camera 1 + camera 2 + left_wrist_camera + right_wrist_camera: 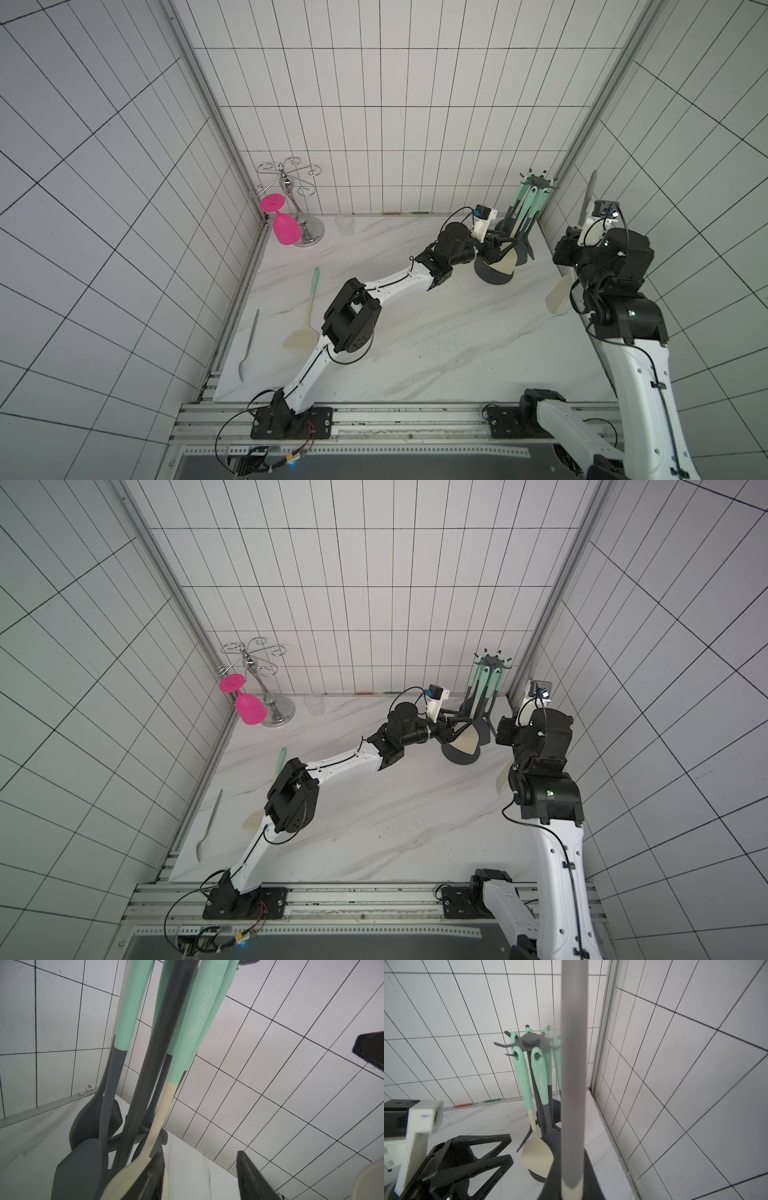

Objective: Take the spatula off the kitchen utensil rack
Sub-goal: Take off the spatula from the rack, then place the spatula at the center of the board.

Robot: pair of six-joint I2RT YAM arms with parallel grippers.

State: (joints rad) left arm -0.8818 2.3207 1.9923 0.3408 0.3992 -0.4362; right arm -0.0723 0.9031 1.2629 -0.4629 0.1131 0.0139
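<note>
Hanging: mint-handled spatula on the kitchen utensil rack, far right of the bench.
Left fingers: parted beside its cream head, empty.
Right fingers: clamped on grey-handled spatula, clear of the rack.
Progress: one spatula seemingly off already.

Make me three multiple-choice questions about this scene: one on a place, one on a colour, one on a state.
1. Where does the pink glass hang?
A. holder
B. wall hook
C. robot arm

2. What colour are the handles on the rack?
A. red
B. mint
C. yellow

3. The right end effector is:
A. open, empty
B. shut on a spatula
C. out of view

Answers:
1 A, it dangles upside down from a holder arm.
2 B, mint grips hang from the hooks.
3 B, it clamps the spatula's grey handle.
</note>
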